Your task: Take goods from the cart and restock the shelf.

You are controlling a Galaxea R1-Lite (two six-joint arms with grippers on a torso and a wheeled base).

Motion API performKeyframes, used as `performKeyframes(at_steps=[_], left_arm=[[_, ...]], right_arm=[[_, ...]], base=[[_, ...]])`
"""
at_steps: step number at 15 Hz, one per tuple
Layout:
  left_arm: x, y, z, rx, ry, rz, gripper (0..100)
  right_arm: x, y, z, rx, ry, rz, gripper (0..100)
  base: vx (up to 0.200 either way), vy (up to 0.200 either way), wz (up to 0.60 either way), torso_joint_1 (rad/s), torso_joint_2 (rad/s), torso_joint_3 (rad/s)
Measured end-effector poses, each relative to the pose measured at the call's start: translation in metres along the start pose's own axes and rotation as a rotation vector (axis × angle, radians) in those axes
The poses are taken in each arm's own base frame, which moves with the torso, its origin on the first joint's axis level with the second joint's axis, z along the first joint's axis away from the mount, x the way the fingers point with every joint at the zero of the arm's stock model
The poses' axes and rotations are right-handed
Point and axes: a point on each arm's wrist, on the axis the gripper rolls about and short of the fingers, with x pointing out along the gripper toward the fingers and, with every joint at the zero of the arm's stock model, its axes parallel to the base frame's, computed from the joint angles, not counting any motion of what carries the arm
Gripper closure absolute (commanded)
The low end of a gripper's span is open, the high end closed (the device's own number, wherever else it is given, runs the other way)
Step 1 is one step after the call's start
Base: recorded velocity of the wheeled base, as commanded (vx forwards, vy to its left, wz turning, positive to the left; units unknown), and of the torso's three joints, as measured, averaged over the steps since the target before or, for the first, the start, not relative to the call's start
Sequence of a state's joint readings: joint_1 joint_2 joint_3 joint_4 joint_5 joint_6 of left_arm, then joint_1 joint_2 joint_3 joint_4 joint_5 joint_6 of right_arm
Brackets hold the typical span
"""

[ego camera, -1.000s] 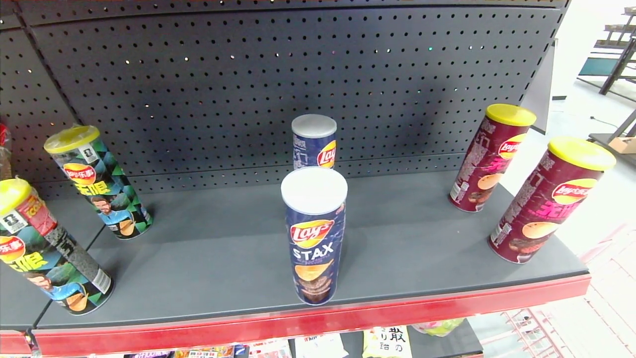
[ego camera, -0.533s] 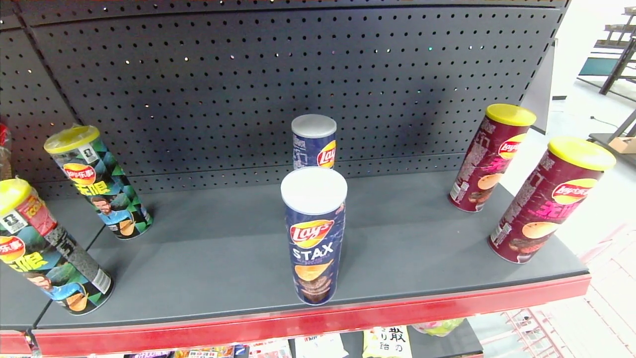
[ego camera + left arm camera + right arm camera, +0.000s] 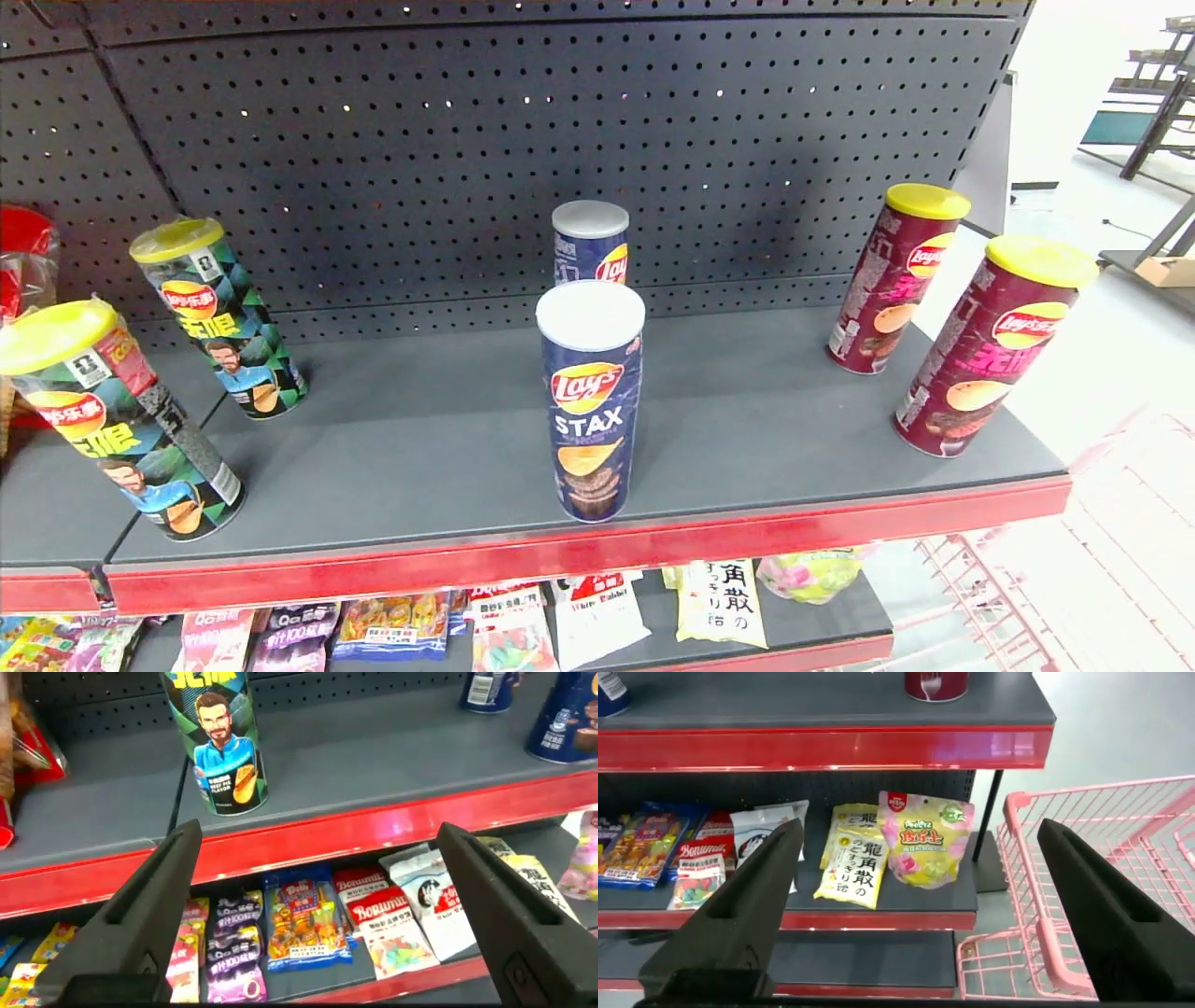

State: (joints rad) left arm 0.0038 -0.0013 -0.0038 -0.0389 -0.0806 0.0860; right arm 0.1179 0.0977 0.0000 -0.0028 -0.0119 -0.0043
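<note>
Grey shelf (image 3: 448, 467) carries navy cans (image 3: 590, 401), maroon cans (image 3: 990, 345) and green-patterned cans (image 3: 224, 317).

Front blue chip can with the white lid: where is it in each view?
Head view: the blue cylindrical cardboard chip can stands mid-shelf at the front edge.
Left wrist view: its lower part, above the white snack bags.
Right wrist view: its base, cut by the frame.
Shared landmark: the red shelf edge.

The head camera is looking down on the shelf (image 3: 420, 448) from close by. Both wrist cameras are facing its red edge (image 3: 374, 826) from lower, the right catching the cart (image 3: 1015, 831).
</note>
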Motion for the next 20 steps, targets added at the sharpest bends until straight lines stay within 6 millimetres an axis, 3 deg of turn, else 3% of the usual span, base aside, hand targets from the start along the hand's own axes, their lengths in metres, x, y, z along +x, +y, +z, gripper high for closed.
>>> performKeyframes(at_steps=[3, 6, 12, 20], left_arm=[[0.0, 0.0, 0.0, 0.001, 0.0, 0.0, 0], [-0.0001, -0.0001, 0.0001, 0.003, 0.001, -0.002, 0], [-0.0001, 0.0, 0.0003, 0.003, -0.001, -0.001, 0], [-0.0001, 0.0, 0.0, 0.014, 0.002, 0.001, 0]], right_arm=[[0.0, 0.0, 0.0, -0.001, 0.0, 0.0, 0], [0.0, 0.0, 0.0, -0.002, 0.001, 0.001, 0], [0.0, 0.0, 0.0, 0.0, 0.001, 0.001, 0], [0.0, 0.0, 0.0, -0.001, 0.0, 0.002, 0]], base=[[0.0, 0.0, 0.0, 0.0, 0.0, 0.0], [0.0, 0.0, 0.6, 0.001, 0.0, 0.007], [0.0, 0.0, 0.0, 0.0, 0.0, 0.0], [0.0, -0.175, 0.0, 0.006, 0.0, 0.003]])
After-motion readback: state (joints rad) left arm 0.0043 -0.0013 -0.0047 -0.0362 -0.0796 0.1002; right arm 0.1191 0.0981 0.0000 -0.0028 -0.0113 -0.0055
